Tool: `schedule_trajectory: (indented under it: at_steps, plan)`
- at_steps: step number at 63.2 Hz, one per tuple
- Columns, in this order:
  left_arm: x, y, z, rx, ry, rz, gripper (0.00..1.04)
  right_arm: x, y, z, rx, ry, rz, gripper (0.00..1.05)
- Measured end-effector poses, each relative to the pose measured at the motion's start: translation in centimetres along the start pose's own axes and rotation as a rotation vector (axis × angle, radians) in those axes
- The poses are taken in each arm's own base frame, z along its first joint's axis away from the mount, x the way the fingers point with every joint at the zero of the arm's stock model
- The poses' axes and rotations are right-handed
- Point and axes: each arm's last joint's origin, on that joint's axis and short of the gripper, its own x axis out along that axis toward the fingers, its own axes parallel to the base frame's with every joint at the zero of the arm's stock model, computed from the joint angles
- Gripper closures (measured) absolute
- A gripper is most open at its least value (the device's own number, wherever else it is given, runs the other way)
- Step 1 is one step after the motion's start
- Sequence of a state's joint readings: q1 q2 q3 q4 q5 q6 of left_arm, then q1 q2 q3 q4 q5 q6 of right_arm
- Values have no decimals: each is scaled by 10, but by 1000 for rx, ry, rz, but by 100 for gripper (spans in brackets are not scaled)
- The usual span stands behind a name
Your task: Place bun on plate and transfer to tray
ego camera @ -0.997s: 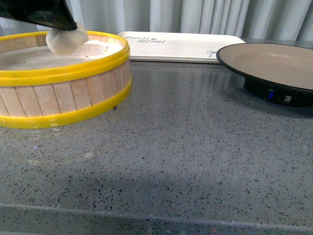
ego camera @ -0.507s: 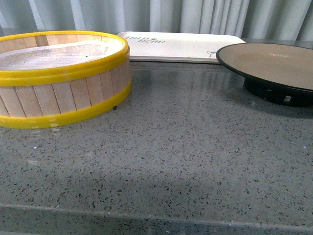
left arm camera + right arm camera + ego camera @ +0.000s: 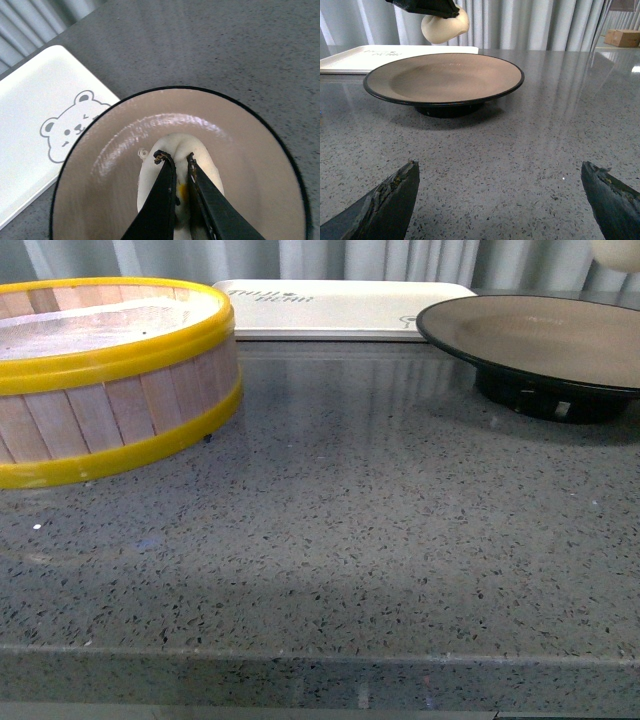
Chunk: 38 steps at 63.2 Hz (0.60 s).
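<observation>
In the left wrist view you see the left gripper (image 3: 175,157) with its dark jaws nearly together, pinched on the white bun (image 3: 202,162). The bun sits over the brown inside of the black-rimmed plate (image 3: 250,165); whether they touch cannot be determined. The cream tray (image 3: 30,95), printed with a bear outline (image 3: 70,125), lies beside the plate on the grey speckled tabletop (image 3: 225,45).

Your left claw (image 3: 175,158) hides the middle of the bun (image 3: 182,144) it grips. The plate (image 3: 250,150) below the claw and the tray (image 3: 30,100) beyond it both run off the picture's edge.
</observation>
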<state>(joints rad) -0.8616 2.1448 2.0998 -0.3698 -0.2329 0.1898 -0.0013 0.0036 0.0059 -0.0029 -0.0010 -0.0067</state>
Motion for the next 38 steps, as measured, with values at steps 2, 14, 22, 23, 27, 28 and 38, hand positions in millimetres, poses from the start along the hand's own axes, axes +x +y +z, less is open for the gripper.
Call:
schedule_trajectory:
  at_steps: [2, 14, 22, 23, 27, 28, 38]
  plan:
    - [3, 3, 0, 0, 2, 6, 101, 0, 0, 0, 0, 0, 0, 8]
    - [22, 16, -10, 19, 54, 24, 101, 0, 0, 0, 0, 0, 0, 8]
    - [29, 13, -21, 32, 88, -29, 101, 0, 0, 0, 0, 0, 0, 8]
    - [29, 13, -22, 34, 91, -30, 101, 0, 0, 0, 0, 0, 0, 8]
    - [31, 10, -27, 43, 107, -37, 101, 0, 0, 0, 0, 0, 0, 8]
    - [32, 10, -28, 45, 110, -38, 101, 0, 0, 0, 0, 0, 0, 8]
    - [37, 7, -36, 53, 128, -34, 101, 0, 0, 0, 0, 0, 0, 8]
